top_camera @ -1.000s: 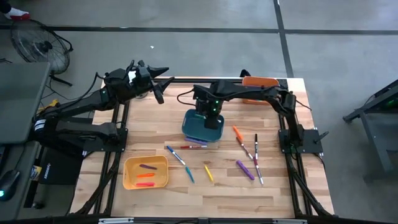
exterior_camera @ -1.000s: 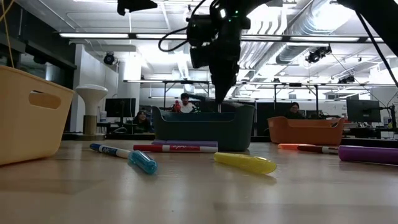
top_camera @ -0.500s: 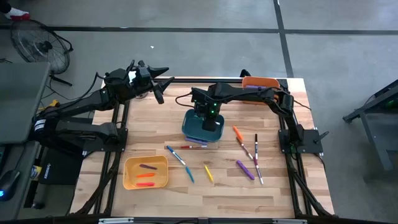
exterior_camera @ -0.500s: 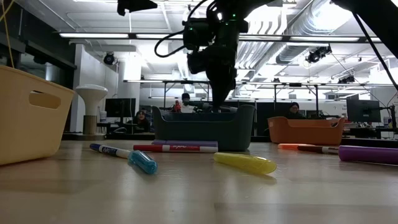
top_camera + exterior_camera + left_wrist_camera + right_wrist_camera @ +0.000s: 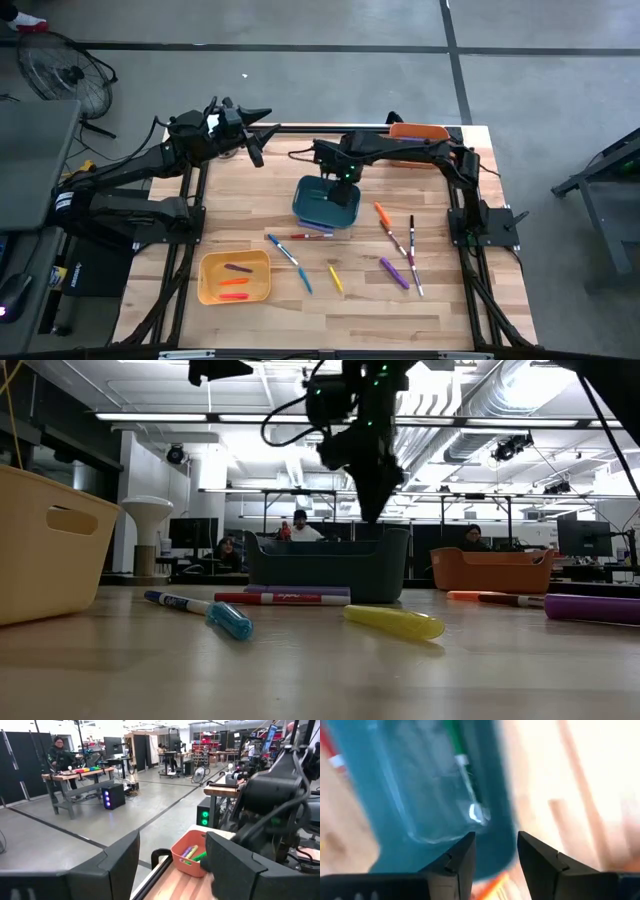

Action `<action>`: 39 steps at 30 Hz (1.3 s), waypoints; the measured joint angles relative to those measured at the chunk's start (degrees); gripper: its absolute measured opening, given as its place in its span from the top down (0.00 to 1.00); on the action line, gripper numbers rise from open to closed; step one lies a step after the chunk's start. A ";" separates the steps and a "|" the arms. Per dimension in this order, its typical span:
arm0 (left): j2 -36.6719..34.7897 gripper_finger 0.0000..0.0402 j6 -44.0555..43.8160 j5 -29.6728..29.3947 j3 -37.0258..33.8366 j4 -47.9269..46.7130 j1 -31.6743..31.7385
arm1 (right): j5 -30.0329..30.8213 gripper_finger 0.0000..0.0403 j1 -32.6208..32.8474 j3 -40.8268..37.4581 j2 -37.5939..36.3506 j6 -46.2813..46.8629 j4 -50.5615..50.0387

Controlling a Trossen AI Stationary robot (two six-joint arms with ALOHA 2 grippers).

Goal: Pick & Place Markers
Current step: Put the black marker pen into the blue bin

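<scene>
Hovering with fingers spread, right gripper (image 5: pixel 495 852) overlooks a glossy teal plastic bin (image 5: pixel 420 795).

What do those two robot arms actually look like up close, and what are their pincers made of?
Both arms are dark, jointed and slim, with black cables looping along them. The right arm shows a small green light near its wrist. Each ends in two dark, flat, wedge-shaped fingers; the left gripper has the same blocky black pair.

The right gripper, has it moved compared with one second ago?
Yes. The right gripper stayed above the teal bin and shifted toward its far rim, opening.
</scene>
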 joint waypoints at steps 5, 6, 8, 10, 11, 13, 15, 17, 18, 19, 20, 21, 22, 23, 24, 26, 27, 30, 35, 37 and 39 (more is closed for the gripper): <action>0.00 0.45 0.31 -0.09 0.00 -1.41 -0.01 | 7.28 0.67 -0.33 -0.52 -3.60 8.27 -4.53; 0.02 0.45 0.46 -0.19 0.00 -1.53 0.00 | 7.75 0.67 -0.55 -1.35 -4.56 9.43 -5.08; -0.35 0.45 0.50 -0.96 0.00 -2.38 0.00 | 8.04 0.67 -1.03 -4.43 -6.81 11.64 -4.88; -0.92 0.45 1.15 -2.01 0.00 -3.01 0.00 | 7.63 0.67 -1.57 -9.00 -9.76 14.17 -3.56; -1.28 0.45 1.66 -2.49 0.00 -3.43 0.00 | 7.43 0.67 -1.82 -11.77 -11.55 15.80 -2.62; -1.93 0.45 1.99 -2.92 0.00 -4.70 0.00 | 6.94 0.67 -2.11 -17.74 -15.22 19.91 -0.44; -2.26 0.45 1.99 -2.95 0.00 -5.53 0.00 | 5.83 0.66 -2.24 -23.70 -19.00 24.97 1.85; -2.32 0.45 1.97 -2.97 -0.02 -6.02 0.00 | 4.03 0.66 -2.17 -29.08 -22.84 30.80 3.83; -2.32 0.45 1.97 -2.95 -0.02 -6.00 0.00 | 3.65 0.66 -1.84 -31.46 -24.86 33.82 4.68; -2.32 0.45 1.97 -2.96 -0.02 -5.99 0.00 | 3.37 0.66 -1.33 -33.59 -26.54 36.79 4.92; -2.32 0.45 1.97 -2.97 -0.01 -5.91 0.00 | 3.26 0.66 -0.72 -35.64 -28.28 39.96 4.84; -2.32 0.45 2.00 -2.97 -0.01 -5.91 0.00 | 3.10 0.66 0.02 -37.49 -29.90 43.10 4.46; -2.32 0.45 2.09 -2.97 -0.02 -5.93 0.00 | 2.74 0.66 0.81 -39.35 -31.43 45.88 4.38; -2.32 0.45 2.27 -2.97 0.00 -5.93 0.00 | 2.07 0.66 1.62 -40.98 -32.89 48.59 4.32; -2.32 0.45 2.60 -2.97 -0.02 -5.93 0.00 | 1.29 0.66 2.67 -42.54 -34.04 51.33 4.40; -2.32 0.45 2.86 -2.97 0.00 -5.91 0.00 | -0.24 0.66 5.15 -45.56 -35.99 56.17 4.56; -2.32 0.45 2.86 -2.96 -0.02 -5.93 0.00 | -0.76 0.66 6.59 -46.98 -36.65 58.44 4.78; -2.32 0.45 2.86 -2.97 -0.02 -5.91 0.00 | -2.17 0.66 10.81 -50.06 -37.23 64.53 6.13; -2.32 0.45 2.86 -2.95 0.00 -5.91 0.00 | -2.74 0.66 15.87 -52.97 -36.60 72.21 7.99; -2.32 0.45 2.86 -2.91 0.00 -5.91 0.00 | -2.75 0.66 17.42 -53.49 -36.20 75.43 8.40; -2.32 0.45 2.86 -2.78 0.00 -5.91 0.00 | -2.81 0.66 18.97 -54.39 -36.20 78.50 8.51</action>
